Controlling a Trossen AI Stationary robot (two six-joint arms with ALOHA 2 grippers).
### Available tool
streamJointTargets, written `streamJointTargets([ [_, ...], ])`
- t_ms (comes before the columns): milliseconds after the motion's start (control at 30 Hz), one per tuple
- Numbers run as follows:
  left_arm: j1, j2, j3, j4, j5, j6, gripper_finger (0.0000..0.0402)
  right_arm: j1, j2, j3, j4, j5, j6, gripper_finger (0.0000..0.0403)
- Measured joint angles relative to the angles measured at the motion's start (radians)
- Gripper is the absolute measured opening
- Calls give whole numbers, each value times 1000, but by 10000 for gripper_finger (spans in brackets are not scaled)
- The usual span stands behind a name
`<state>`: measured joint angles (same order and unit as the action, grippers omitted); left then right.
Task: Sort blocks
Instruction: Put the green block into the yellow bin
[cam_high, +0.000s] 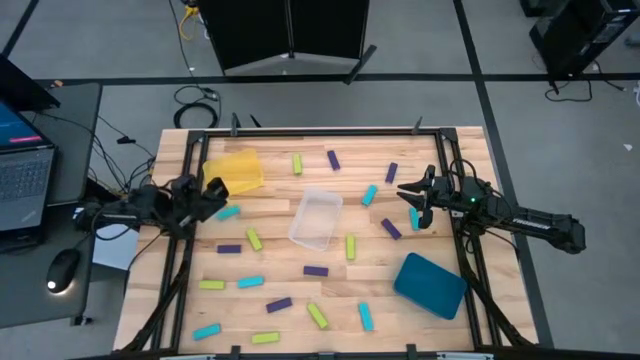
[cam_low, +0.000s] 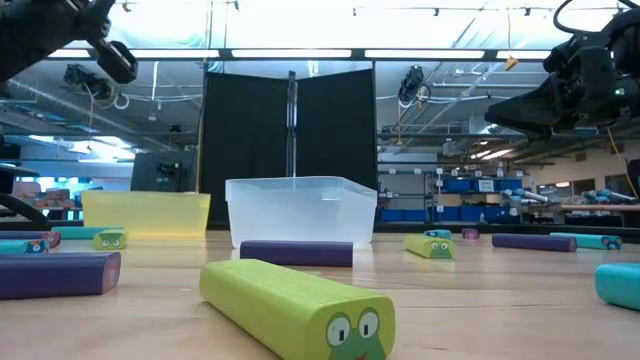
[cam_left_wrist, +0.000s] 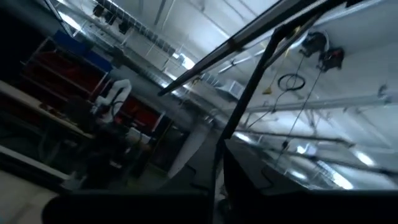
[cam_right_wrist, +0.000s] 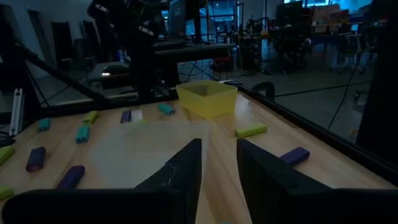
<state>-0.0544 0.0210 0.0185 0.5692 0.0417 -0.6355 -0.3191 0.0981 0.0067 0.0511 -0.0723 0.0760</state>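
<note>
Lime-green, purple and cyan blocks lie flat and scattered over the wooden table, such as a green one (cam_high: 297, 163), a purple one (cam_high: 316, 270) and a cyan one (cam_high: 370, 194). A green block with a frog face (cam_low: 300, 308) lies nearest the low camera. My right gripper (cam_high: 410, 198) is open and raised above the table near its right edge, beside a cyan block (cam_high: 414, 218) and a purple block (cam_high: 390, 229); its fingers (cam_right_wrist: 186, 168) hold nothing. My left gripper (cam_high: 212, 193) hovers by the yellow tray (cam_high: 235, 170), tipped upward.
A clear tray (cam_high: 316, 220) stands mid-table, the yellow tray at the far left and a teal tray (cam_high: 430, 285) near the right corner. Black frame rails (cam_high: 300, 131) border the table. A laptop (cam_high: 20, 170) and a mouse (cam_high: 62, 270) sit on a side desk to the left.
</note>
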Motion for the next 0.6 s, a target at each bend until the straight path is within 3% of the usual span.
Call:
streamJointTargets([
  [133,-1,34,1,94,81,11,39,0,0,0,0,0,0,113],
  [267,-1,100,20,161,87,102,39,-2,0,0,17,9,-55,113],
  [433,-1,229,143,24,69,242,39,-2,0,0,161,27,-56,113],
  [600,-12,437,325,-239,174,303,39,-1,0,0,361,26,131,113],
])
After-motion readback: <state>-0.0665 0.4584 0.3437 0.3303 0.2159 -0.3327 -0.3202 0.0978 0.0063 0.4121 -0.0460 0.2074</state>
